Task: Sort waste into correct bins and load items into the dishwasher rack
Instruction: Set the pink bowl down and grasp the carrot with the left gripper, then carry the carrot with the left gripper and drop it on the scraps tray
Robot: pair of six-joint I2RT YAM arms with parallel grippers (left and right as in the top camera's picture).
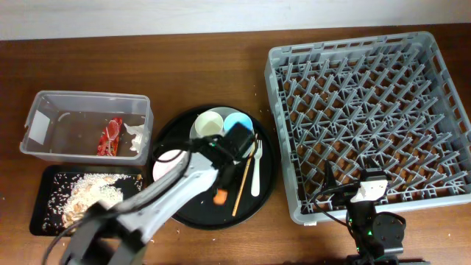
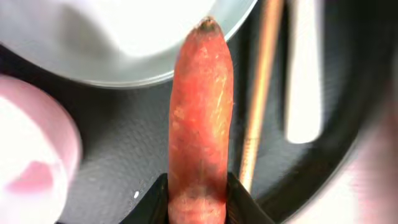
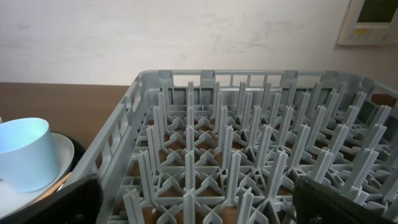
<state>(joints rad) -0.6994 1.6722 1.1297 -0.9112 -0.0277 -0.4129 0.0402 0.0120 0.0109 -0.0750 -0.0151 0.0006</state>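
Note:
My left gripper (image 1: 218,190) is shut on the small orange carrot (image 1: 219,196) over the front of the round black tray; the wrist view shows its fingers (image 2: 198,190) clamped on the carrot. A chopstick (image 1: 241,184) and a white fork (image 1: 256,169) lie to its right. A cream cup (image 1: 210,124) and a light blue cup (image 1: 240,121) stand on a pale plate (image 3: 62,155). A pale pink bowl lies on the left. My right gripper (image 1: 364,184) is open and empty at the grey rack's (image 1: 274,110) front edge.
The clear tub (image 1: 44,103) at the left holds a red wrapper (image 1: 110,136) and white tissue (image 1: 136,140). In front of it the shallow black tray (image 1: 40,210) holds rice and brown scraps (image 1: 92,193). The round black tray (image 1: 268,173) sits between tub and rack.

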